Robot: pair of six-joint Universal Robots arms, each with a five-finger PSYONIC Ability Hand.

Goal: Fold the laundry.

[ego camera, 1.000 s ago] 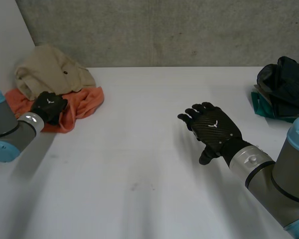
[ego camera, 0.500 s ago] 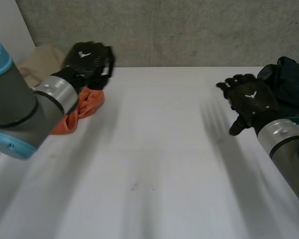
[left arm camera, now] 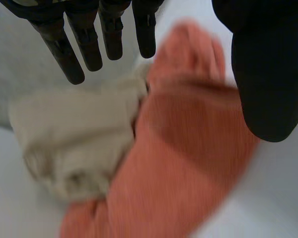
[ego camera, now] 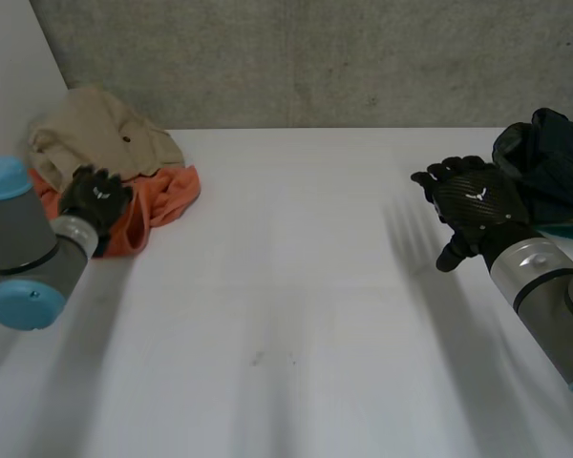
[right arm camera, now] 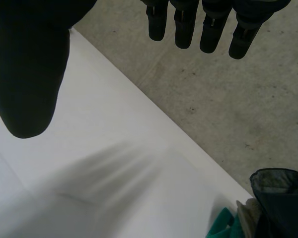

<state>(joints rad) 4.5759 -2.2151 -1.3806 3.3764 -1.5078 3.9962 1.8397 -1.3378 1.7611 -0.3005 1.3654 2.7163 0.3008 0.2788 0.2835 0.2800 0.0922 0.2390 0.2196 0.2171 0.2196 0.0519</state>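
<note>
I see the left hand (ego camera: 95, 196) at the near edge of the crumpled orange knitted cloth (ego camera: 167, 196), which lies at the far left corner of the white table (ego camera: 286, 315). In the left wrist view its fingers (left arm camera: 64, 49) are straight and stand wide from the thumb, and they hold nothing. The orange cloth lies under the palm, between fingers and thumb, but I cannot tell if the hand touches it. A rumpled beige garment (ego camera: 100, 138) lies partly on the orange cloth, on the side of the grey concrete wall (ego camera: 315, 57), close to the fingertips. The right hand (ego camera: 473, 205) is above the table near its right edge, just beside a pile of dark folded clothes (ego camera: 554, 157) with a green cloth (ego camera: 565, 229) underneath. Its fingers (right arm camera: 181, 29) are also straight, spread, and empty. Between the two piles stretches the wide white tabletop.
</note>
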